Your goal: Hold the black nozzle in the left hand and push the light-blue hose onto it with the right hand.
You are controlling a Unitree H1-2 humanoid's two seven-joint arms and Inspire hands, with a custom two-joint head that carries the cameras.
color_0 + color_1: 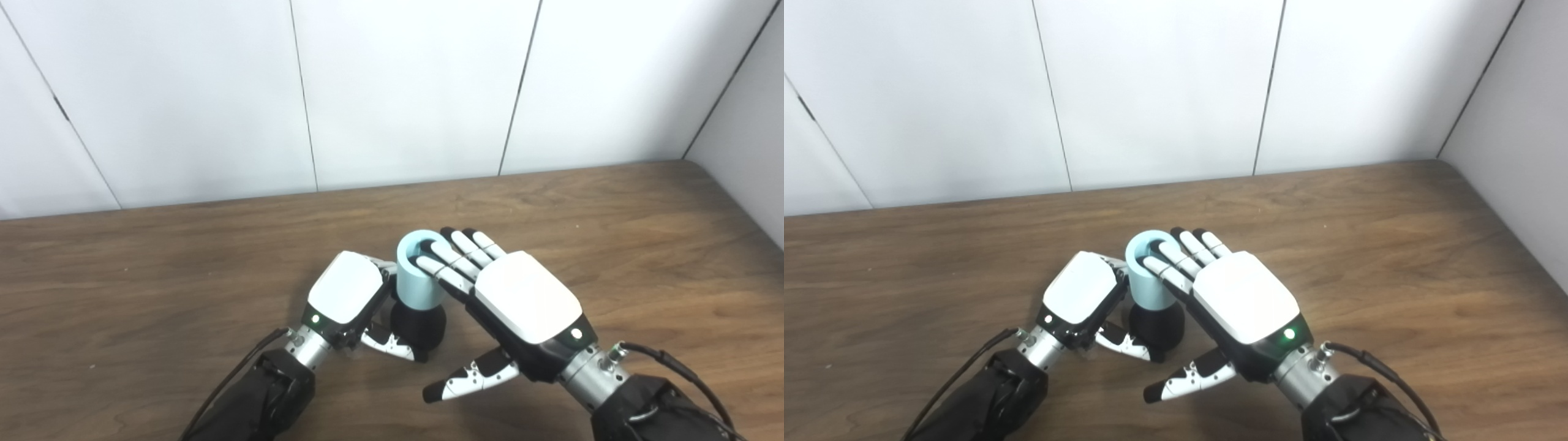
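Brown wood-grain table (612, 245), white panelled wall (404, 92) behind. My left hand (346, 294) is curled round the black nozzle (418, 324), which stands upright at table centre — thumb across its near side. The light-blue hose (416, 275) sits on top of the nozzle. My right hand (520, 300) is flat, fingers straight and together — fingertips (432, 254) resting on the hose's open rim, thumb sticking out low, gripping nothing.

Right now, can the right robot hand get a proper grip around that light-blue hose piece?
Probably yes. The right robot hand is open, its fingers lying flat over the light-blue hose piece, thumb splayed away. The left robot hand crowds only the opposite side.
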